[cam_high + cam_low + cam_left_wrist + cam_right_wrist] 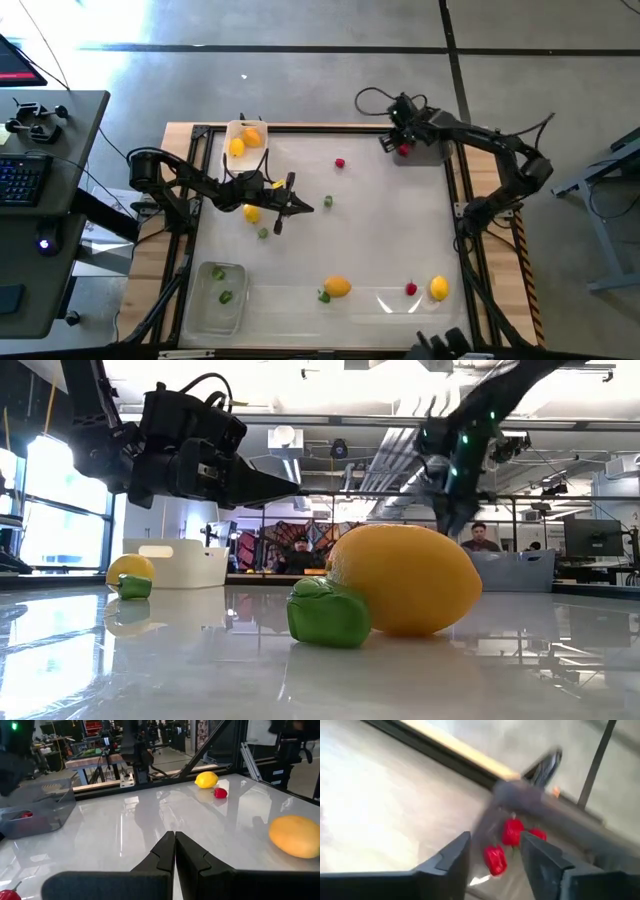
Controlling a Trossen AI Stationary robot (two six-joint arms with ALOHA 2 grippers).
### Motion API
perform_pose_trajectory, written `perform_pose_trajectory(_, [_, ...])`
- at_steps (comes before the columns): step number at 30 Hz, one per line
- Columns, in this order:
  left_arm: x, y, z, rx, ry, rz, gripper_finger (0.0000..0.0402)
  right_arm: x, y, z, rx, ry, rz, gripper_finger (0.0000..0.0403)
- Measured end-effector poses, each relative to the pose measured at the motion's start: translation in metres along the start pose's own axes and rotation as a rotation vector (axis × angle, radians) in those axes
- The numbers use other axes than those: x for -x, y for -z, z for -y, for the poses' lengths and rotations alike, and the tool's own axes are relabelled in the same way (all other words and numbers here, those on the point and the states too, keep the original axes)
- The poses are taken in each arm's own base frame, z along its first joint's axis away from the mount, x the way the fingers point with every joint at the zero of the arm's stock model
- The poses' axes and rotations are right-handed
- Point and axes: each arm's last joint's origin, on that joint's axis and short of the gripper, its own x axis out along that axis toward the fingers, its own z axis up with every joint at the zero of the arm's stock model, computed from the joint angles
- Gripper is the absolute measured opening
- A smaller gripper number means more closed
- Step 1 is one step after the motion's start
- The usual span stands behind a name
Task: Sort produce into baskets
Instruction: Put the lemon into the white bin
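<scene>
A clear plastic tray (pixel 217 298) holding tiny green pieces sits at the near left corner of the glossy white worktop (pixel 380 215), while a white rectangular tray (pixel 243 139) with two yellow-orange rounded fruits stands at the far left. Between them the left end effector (pixel 283 204) hovers over the worktop with its dark fingers pressed together and holding nothing, a small yellow fruit (pixel 251 212) and a green piece (pixel 263 232) just beside it. A small red berry (pixel 340 163) and another green piece (pixel 328 201) lie apart near the middle. Along the near edge rest a large orange-yellow lemon-shaped fruit (pixel 338 287) touching a green pepper-like piece (pixel 324 295), then a red berry (pixel 411 289) and a yellow lemon (pixel 439 288). At the far right corner the right end effector (pixel 495 851) hangs over the dark grey tray (pixel 428 152), fingers parted, red berries (pixel 506 843) lying loose below between them.
</scene>
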Motion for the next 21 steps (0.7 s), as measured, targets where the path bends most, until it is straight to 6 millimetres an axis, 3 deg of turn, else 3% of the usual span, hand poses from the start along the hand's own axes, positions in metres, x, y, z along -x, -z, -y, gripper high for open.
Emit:
perform_pose_trajectory(6, [0.0,0.0,0.0,0.0,0.001,-0.002,0.0,0.036,0.01,-0.036,0.086,-0.005,0.217,0.0085])
perform_pose_trajectory(13, [0.0,0.0,0.0,0.001,0.001,-0.003,0.0,0.042,0.052,-0.07,0.135,-0.166,0.425,0.0008])
perform_pose_trajectory(21, [0.0,0.001,0.0,-0.007,0.002,-0.012,0.0,0.045,0.102,-0.105,0.245,-0.353,0.59,0.001])
